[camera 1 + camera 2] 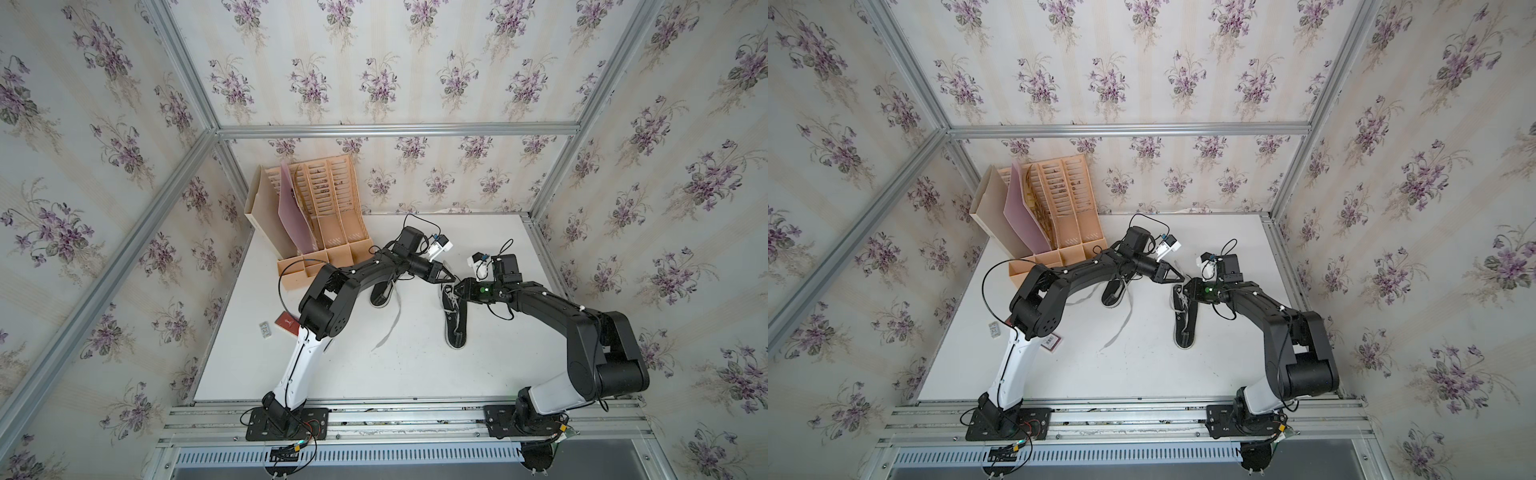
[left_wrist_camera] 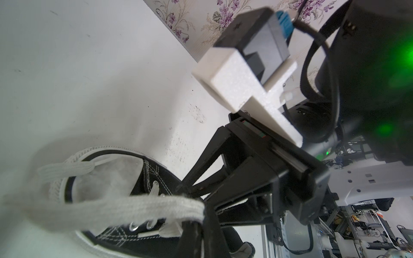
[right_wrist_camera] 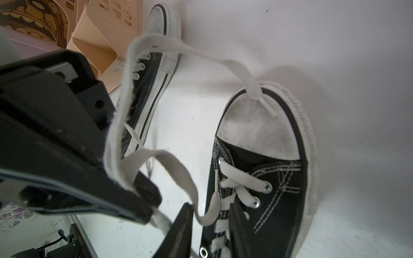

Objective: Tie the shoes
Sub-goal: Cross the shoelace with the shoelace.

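The shoes are two black sneakers with white toe caps. One shoe (image 1: 456, 328) (image 1: 1185, 328) (image 3: 257, 178) (image 2: 143, 178) lies mid-table under both grippers. The other shoe (image 1: 381, 296) (image 1: 1113, 295) (image 3: 154, 64) is half hidden under my left arm, its loose lace (image 1: 390, 328) trailing toward the front. My left gripper (image 1: 452, 279) (image 2: 205, 210) is shut on the first shoe's flat lace (image 2: 156, 205) (image 3: 125, 174). That lace's free end (image 3: 268, 109) drapes over the toe cap. My right gripper (image 1: 457, 289) (image 3: 211, 210) stands open just above the eyelets. A bend of the same lace hangs between its fingers (image 3: 181, 230).
A beige file rack (image 1: 328, 224) with a pink folder (image 1: 293, 216) stands at the back left, close to my left arm. A red card (image 1: 286, 323) and a small tag (image 1: 264, 329) lie near the table's left edge. Aluminium frame posts and wallpapered walls enclose the table (image 1: 415, 374).
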Tool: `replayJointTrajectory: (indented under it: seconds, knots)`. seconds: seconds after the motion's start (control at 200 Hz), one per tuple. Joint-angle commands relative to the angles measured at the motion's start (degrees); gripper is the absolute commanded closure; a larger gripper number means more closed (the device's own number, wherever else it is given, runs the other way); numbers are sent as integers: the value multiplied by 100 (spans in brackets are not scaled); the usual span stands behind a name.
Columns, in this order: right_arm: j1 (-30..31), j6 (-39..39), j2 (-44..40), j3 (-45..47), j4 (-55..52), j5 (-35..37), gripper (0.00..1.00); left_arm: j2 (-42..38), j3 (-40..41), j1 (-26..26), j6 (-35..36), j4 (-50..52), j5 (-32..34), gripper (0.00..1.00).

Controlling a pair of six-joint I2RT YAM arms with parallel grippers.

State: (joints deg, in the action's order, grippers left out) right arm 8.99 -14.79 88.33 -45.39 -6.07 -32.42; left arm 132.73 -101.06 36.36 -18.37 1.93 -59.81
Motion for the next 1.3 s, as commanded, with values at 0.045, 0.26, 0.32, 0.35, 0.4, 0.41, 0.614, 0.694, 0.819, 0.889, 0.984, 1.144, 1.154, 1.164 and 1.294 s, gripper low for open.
replayJointTrajectory:
  seconds: [0.045, 0.26, 0.32, 0.35, 0.4, 0.41, 0.614, 0.694, 0.819, 0.889, 0.984, 1.144, 1.154, 1.164, 1.294]
  knots:
    - [12, 56, 155, -150, 106, -122, 68, -52, -4, -6, 26, -92, -34, 99]
    - [35, 73, 349, -251, 139, -215, 72, -36, -36, -7, 17, -105, -29, 99]
    - [35, 64, 347, -264, 116, -232, 76, -33, -41, -6, -7, -106, -22, 99]
    - [40, 64, 331, -271, 107, -234, 79, -28, -49, -13, -8, -106, -21, 99]
    - [40, 57, 301, -260, 86, -229, 87, -30, -56, -14, -8, -101, -22, 99]
    - [38, 55, 295, -260, 76, -223, 89, -28, -66, -10, -6, -104, -16, 99]
    - [40, -123, -328, -133, 5, 345, 100, -2, -93, -6, -12, -89, 3, 99]
    - [39, -121, -608, -161, -280, 827, 100, 40, -158, 1, -41, -63, -28, 100]
    - [36, -56, -957, -274, -784, 1234, 100, 178, -349, 29, -47, 107, -57, 100]
    - [36, -3, -1066, -330, -984, 1111, 100, 271, -458, 46, -44, 159, -125, 100]
    - [81, 26, -1195, -392, -1188, 1046, 100, 350, -549, 82, -47, 197, -154, 100]
    - [166, -70, -1431, -396, -1156, 1005, 100, 523, -738, 147, -72, 289, -306, 100]
    - [169, -82, -1432, -393, -1141, 987, 100, 525, -750, 151, -64, 294, -315, 100]
    - [178, -89, -1440, -392, -1131, 980, 100, 533, -756, 156, -62, 295, -330, 100]
    - [393, -189, -1428, -353, -974, 1030, 100, 613, -858, 207, -28, 397, -406, 100]
